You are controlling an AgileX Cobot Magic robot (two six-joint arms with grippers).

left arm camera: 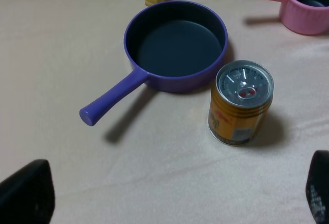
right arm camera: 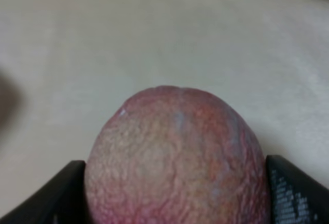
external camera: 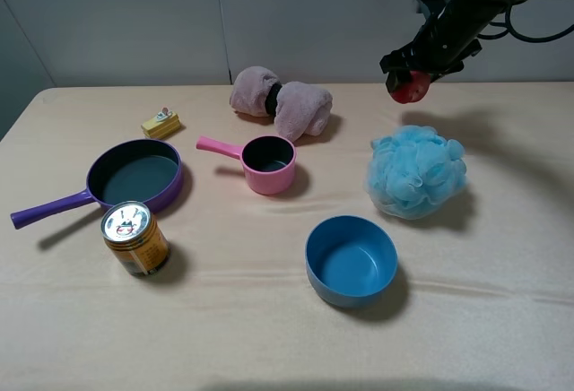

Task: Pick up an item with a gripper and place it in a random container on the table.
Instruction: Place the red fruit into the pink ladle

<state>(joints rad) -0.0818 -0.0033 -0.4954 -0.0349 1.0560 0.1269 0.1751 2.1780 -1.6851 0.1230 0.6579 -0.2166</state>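
My right gripper point(external camera: 411, 79) is shut on the red-pink peach point(external camera: 410, 89) and holds it high above the table's back right, above and behind the blue bath sponge point(external camera: 416, 172). In the right wrist view the peach point(right arm camera: 177, 157) fills the space between the black fingers point(right arm camera: 293, 196). The pink saucepan-shaped cup point(external camera: 267, 164) stands near the table's middle, handle pointing left; its edge shows in the left wrist view point(left arm camera: 303, 5). My left gripper point(left arm camera: 180, 193) is open and empty above the front left of the table point(external camera: 502, 301), out of the exterior high view.
A purple pan point(external camera: 134, 176) lies at the left with a yellow drink can point(external camera: 134, 238) in front of it. A blue bowl point(external camera: 351, 260) stands front of centre. A pink rolled towel point(external camera: 282, 104) and a small yellow cake toy point(external camera: 160, 123) lie at the back.
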